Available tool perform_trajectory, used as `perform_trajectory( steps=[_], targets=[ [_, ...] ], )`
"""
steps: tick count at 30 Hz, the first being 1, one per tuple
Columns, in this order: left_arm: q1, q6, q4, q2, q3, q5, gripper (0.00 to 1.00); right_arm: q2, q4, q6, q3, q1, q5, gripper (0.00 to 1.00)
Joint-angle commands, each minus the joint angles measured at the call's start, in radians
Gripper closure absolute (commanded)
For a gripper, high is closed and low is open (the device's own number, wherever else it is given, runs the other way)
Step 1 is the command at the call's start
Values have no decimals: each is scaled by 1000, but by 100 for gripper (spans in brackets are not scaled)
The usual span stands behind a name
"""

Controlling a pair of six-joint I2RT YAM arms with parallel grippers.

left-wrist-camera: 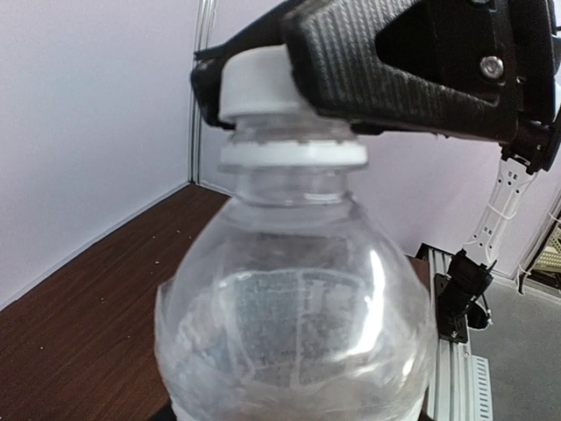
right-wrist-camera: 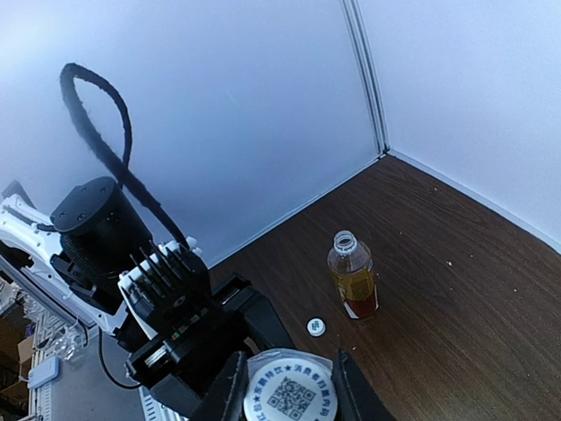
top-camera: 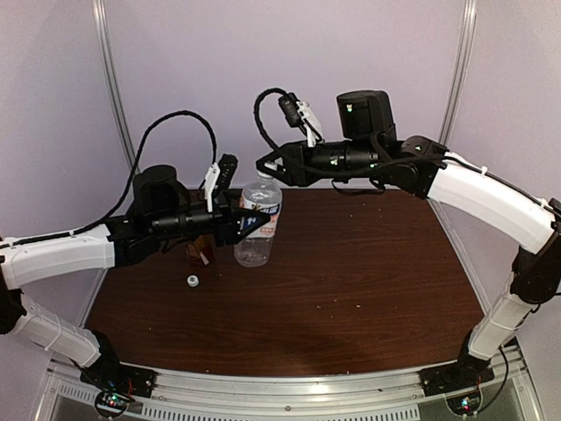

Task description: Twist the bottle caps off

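Note:
The clear bottle (top-camera: pixel 257 230) (left-wrist-camera: pixel 289 307) is held up in the air above the table, and my left gripper (top-camera: pixel 252 221) is shut around its body. Its white bottle cap (left-wrist-camera: pixel 259 83) (right-wrist-camera: pixel 289 396) sits on the neck. My right gripper (top-camera: pixel 263 167) (right-wrist-camera: pixel 289 395) reaches in from the right, shut on that cap, with one black finger (right-wrist-camera: pixel 230 390) pressed to each side. The amber bottle (right-wrist-camera: pixel 353 281) (top-camera: pixel 200 252) stands open-necked just left of the clear one. Its loose white cap (right-wrist-camera: pixel 316 326) (top-camera: pixel 193 281) lies on the table beside it.
The dark wooden table (top-camera: pixel 351 272) is walled by pale panels at the back and sides. My left arm (top-camera: pixel 61 254) reaches in from the left and my right arm (top-camera: pixel 491 202) arches in from the right. A metal rail (top-camera: pixel 289 386) runs along the near edge.

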Motion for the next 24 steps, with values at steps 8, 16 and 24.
perform_trajectory(
  steps=[8,16,24],
  targets=[
    [-5,-31,222,-71,-16,488,66,-50,47,-387,-70,-46,-658,80],
    [-6,-100,284,-63,-25,595,66,-3,34,-399,-29,-68,-809,74],
    [-6,-100,288,-33,-16,575,67,-19,30,-349,-30,-70,-698,64]
  ],
)
